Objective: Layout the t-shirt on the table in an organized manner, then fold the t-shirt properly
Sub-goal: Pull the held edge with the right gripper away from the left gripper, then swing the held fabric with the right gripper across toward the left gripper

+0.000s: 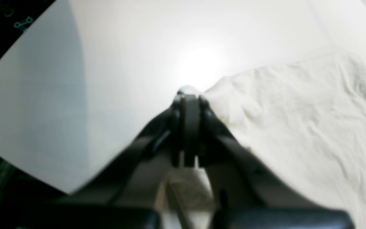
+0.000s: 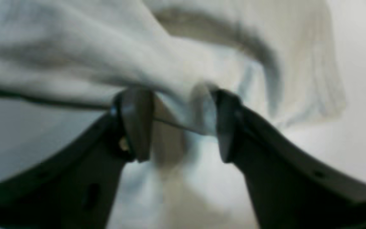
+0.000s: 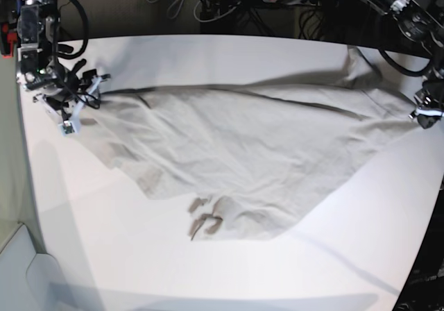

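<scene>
Base view: the t-shirt [image 3: 257,151] lies spread across the middle of the table [image 3: 208,269], wrinkled, stretched between the two arms, with its collar and dark neck label toward the near edge. The right gripper [image 3: 76,99] sits at the cloth's corner on this view's left; the left gripper [image 3: 427,116] sits at the opposite corner on this view's right.

Left wrist view: the left gripper [image 1: 189,95] has its jaws pressed together on a small tuft of the t-shirt [image 1: 297,121]; the rest of the cloth spreads to one side over the glossy white table [image 1: 122,63].

Right wrist view: the right gripper [image 2: 179,124] has its jaws parted, with a fold of the t-shirt [image 2: 106,47] between them. The picture is blurred; the pads do not grip the cloth yet.

Cables and dark equipment line the far side of the table.
</scene>
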Tool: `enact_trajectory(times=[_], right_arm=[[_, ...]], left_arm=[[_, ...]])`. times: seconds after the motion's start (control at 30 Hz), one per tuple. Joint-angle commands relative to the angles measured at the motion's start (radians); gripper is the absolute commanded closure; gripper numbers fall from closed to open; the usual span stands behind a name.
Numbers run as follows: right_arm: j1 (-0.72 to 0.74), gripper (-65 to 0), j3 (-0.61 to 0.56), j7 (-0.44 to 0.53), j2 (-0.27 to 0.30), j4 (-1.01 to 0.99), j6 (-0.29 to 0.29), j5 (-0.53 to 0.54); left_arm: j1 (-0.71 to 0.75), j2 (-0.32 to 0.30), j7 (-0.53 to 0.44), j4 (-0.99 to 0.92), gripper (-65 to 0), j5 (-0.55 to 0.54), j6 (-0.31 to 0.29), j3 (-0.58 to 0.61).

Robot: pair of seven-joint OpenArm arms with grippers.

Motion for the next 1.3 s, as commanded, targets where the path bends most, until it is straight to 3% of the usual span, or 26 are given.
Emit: enact_trajectory(times=[0.0, 0.13, 0.27, 0.57, 0.8, 0.93, 1.1, 1.27], right_arm=[[0.008, -20.5, 0.003, -0.007, 0.013, 0.006, 0.004, -0.014], [0.009, 0.0, 0.003, -0.009, 0.015, 0.009, 0.004, -0.014], [-0.002, 0.0, 0.008, -0.009, 0.021, 0.052, 0.004, -0.014], [-0.055, 0.0, 0.011, -0.009, 0.035, 0.436, 0.004, -0.014], [0.07, 0.0, 0.062, -0.007, 0.03, 0.436, 0.004, -0.012], [0.202, 0.0, 0.036, -0.009, 0.026, 0.436, 0.004, -0.009], [0.402, 0.0, -0.006, -0.009, -0.085, 0.431, 0.004, -0.009], [0.565, 0.0, -0.155, -0.01, -0.195, 0.426, 0.004, -0.014]], left_arm=[[-0.006, -0.009, -0.018, 0.017, -0.3, -0.016, -0.001, 0.0], [-0.006, 0.002, -0.018, 0.018, -0.3, -0.016, -0.001, 0.0], [-0.008, 0.009, -0.018, 0.017, -0.3, -0.013, -0.001, 0.0], [-0.011, 0.009, -0.018, 0.018, -0.3, -0.013, -0.001, 0.0], [-0.009, 0.002, -0.009, 0.018, -0.3, -0.017, -0.001, -0.076], [-0.008, 0.0, -0.007, 0.028, -0.3, -0.017, -0.001, -0.089], [0.009, 0.003, -0.007, 0.028, -0.3, -0.017, -0.001, -0.083], [0.011, 0.008, -0.006, 0.028, -0.3, -0.011, -0.001, -0.083]])
